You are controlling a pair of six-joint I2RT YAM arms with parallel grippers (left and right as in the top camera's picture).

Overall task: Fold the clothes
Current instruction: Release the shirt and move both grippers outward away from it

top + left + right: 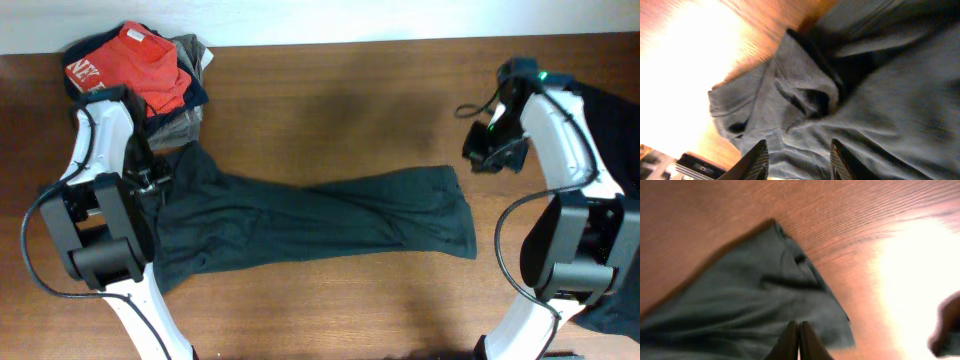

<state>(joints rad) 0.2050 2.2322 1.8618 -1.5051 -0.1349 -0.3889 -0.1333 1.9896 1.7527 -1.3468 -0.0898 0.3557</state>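
I reckon I'm laying out the long dark grey-green cloth garment [320,215] on the brown wooden worktop [330,90]: left tool [799,145] apart over its bunched left end, right tool [799,327] closed and empty, so next I'd regrip and fold.

Overhead view evenly lit; wrist views blurred, with blown-out glare on the worktop [695,60] at ten o'clock (left) and three o'clock (right).

The overhead camera looks straight down on the whole table [330,70], while both wrist cameras peer closely at the same dark garment [320,215].
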